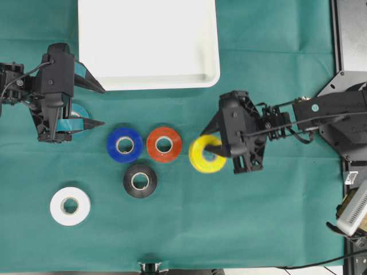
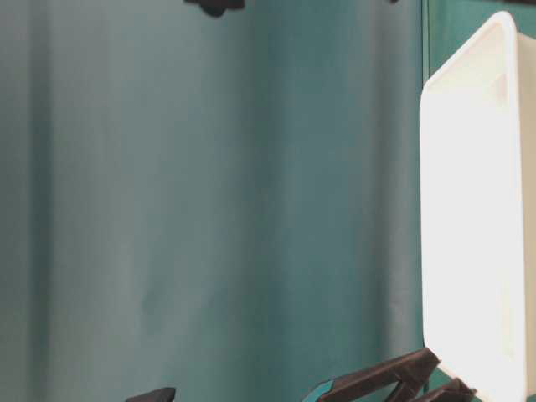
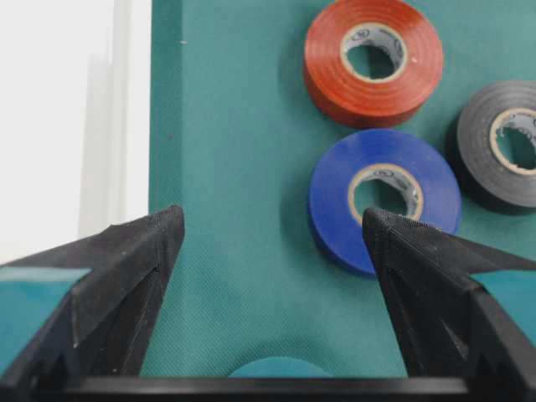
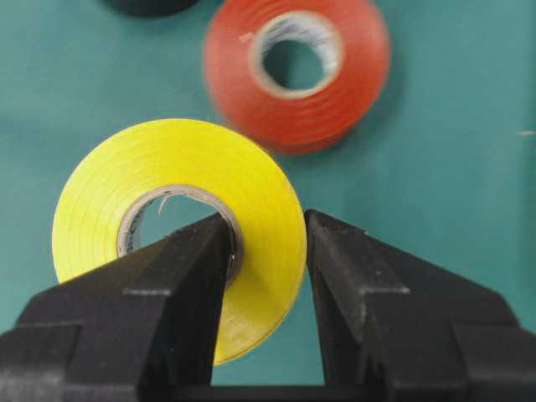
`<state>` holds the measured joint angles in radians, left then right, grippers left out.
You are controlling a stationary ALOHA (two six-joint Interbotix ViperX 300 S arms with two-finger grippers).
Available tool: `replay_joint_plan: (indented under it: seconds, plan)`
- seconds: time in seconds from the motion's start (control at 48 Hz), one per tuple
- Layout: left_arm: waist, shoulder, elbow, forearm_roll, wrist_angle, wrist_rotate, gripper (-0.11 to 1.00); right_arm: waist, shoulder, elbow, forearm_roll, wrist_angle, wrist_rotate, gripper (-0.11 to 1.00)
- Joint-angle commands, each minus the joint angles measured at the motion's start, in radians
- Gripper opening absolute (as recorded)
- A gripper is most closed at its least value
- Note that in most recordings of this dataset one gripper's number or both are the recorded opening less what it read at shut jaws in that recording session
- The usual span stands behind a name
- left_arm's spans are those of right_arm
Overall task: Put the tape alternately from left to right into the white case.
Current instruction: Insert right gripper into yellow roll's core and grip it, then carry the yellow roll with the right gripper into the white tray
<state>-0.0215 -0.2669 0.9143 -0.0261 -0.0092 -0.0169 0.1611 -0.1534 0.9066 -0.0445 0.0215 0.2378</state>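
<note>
The yellow roll (image 1: 206, 153) is pinched through its wall by the right claw (image 1: 213, 150), one finger inside the pale core and one outside, and it hangs tilted with its far edge raised. Just beyond that claw's tips lies the orange-red roll (image 1: 164, 144), flat, core up. The blue roll (image 1: 125, 144) lies flat ahead of the left claw (image 1: 94, 106), nearest its lower finger, close beside the orange-red one. The black roll (image 1: 140, 180) lies flat just below those two. The teal roll (image 1: 78, 111) sits under the left claw, mostly hidden. The white roll (image 1: 70, 205) lies flat, well apart. The white case (image 1: 213, 69), shallow and rimmed, lies beside the left claw's upper finger.
</note>
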Motion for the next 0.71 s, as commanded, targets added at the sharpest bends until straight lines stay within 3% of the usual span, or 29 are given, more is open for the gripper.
replay_joint_plan:
  seconds: [0.0, 0.167, 0.5, 0.687]
  plan:
    - [0.002, -0.009, -0.009, 0.000, -0.008, 0.000, 0.91, -0.035, -0.021, -0.034, -0.011, -0.009, 0.002, 0.02]
    - [0.002, -0.009, -0.009, 0.000, -0.008, 0.000, 0.91, -0.100, -0.017, -0.064, -0.040, -0.009, -0.002, 0.02]
    - [0.002, -0.008, -0.009, 0.000, -0.008, 0.000, 0.91, -0.241, 0.084, -0.181, -0.186, -0.009, -0.002, 0.02]
    - [0.000, -0.006, -0.009, 0.000, -0.008, 0.000, 0.91, -0.298, 0.173, -0.275, -0.229, -0.009, -0.002, 0.02]
